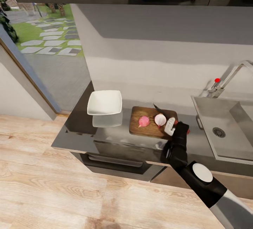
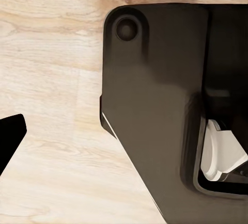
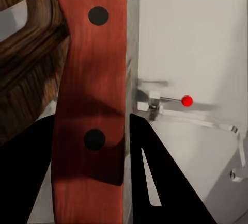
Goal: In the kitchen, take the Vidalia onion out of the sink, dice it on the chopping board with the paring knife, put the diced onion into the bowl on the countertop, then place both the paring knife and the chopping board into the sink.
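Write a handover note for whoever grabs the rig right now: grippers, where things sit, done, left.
Right gripper: shut on the paring knife, at the chopping board edge.
Left gripper: state unclear; its camera faces the floor.
Onion: out of the sink, two pieces on the board.
Bowl: empty, on the countertop beside the board.
Left: finish dicing, load bowl, knife and board into sink.

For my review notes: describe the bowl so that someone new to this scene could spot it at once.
On the grey countertop left of the sink lies a dark wooden chopping board with two onion halves. The bowl sits just left of that board: white, square, rounded corners, empty.
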